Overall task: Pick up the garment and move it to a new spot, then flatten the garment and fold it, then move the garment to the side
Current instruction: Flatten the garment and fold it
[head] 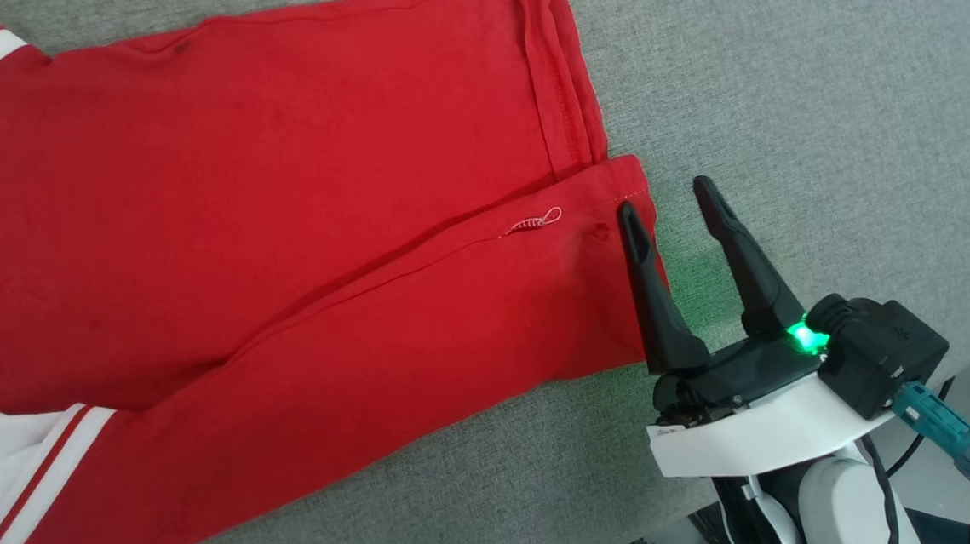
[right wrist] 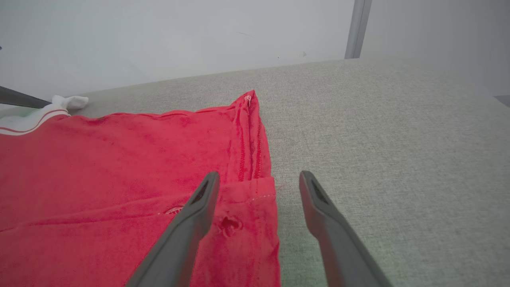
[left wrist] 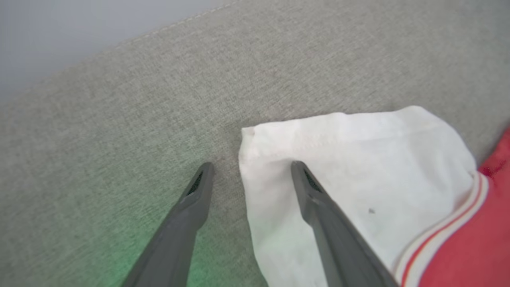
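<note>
Red garment (head: 242, 204), spread on grey cushion (head: 805, 90)

Grey fabric surface (head: 804, 98), red garment (head: 242, 204) spread

- Soft, even daylight across all views; the grey cushion (head: 803, 115) carries no hard shadows.
- A green lamp (head: 803, 337) at the base of the right gripper (head: 664, 193) flares, tinting the cushion between its fingers.
- By the left gripper (left wrist: 251, 164) a green cast lies near the finger bases; that view is slightly blurred.
- The garment (head: 242, 204) reads saturated red; its white sleeve (left wrist: 358, 167) beside the left fingers is nearly washed out.
- Beyond the right fingers the wall (right wrist: 159, 40) is pale, hazy.
</note>
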